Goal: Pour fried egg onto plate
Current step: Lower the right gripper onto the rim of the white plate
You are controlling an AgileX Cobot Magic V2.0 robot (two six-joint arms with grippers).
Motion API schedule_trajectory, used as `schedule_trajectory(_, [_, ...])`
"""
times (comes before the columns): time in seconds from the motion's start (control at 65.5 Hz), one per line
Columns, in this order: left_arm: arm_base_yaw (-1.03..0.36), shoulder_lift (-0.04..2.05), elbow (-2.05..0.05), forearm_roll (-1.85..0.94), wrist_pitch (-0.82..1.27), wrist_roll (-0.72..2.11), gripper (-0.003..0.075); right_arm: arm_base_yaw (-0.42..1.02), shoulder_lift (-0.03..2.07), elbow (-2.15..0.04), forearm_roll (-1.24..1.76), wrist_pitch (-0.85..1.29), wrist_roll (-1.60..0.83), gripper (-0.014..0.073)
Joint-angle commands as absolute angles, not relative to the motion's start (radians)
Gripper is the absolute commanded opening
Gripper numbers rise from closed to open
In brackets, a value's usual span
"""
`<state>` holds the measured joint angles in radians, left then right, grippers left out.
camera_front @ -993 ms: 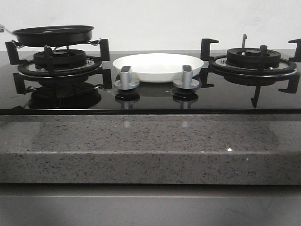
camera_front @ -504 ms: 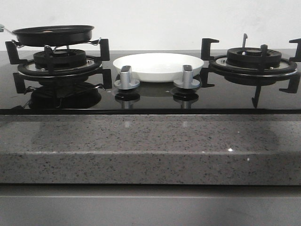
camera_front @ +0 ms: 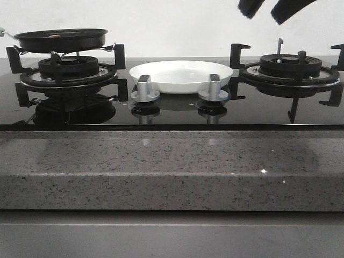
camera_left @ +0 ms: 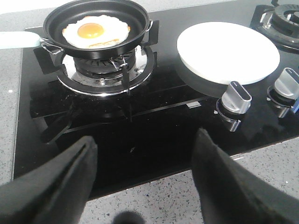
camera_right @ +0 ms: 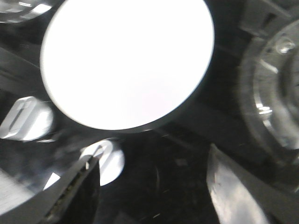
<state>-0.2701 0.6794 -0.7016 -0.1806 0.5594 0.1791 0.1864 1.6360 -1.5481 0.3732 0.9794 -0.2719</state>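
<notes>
While unlabelled, fried egg [camera_left: 96, 31] in pan [camera_left: 117, 44] (plate [camera_left: 228, 51] seemingly bare)

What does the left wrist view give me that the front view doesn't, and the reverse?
Left wrist only: the pale fried egg with orange yolk lying in the black frying pan, plus the open left gripper. Front only: the open right gripper above the right burner. Both: pan on the left burner, empty round white plate, two silver knobs.
</notes>
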Motion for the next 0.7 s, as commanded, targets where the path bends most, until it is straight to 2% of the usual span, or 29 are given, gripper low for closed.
schedule_trajectory(0.0, [-0.277, 0.684, -0.729, -0.189, 0.489, 0.183, 0.0438, 0.19, 1.662, -1.652, 0.332, 1.012, -0.226, 0.0508])
schedule_trajectory(0.428, [-0.277, 0.684, -0.729, -0.189, 0.489, 0.183, 0.0438, 0.199, 1.956, -2.013, 0.323, 1.23, -0.162, 0.0508])
schedule_trajectory(0.687, [-0.277, 0.684, -0.729, -0.189, 0.492, 0.183, 0.0438, 0.199, 2.071, -2.143, 0.279, 1.308, -0.13, 0.0507])
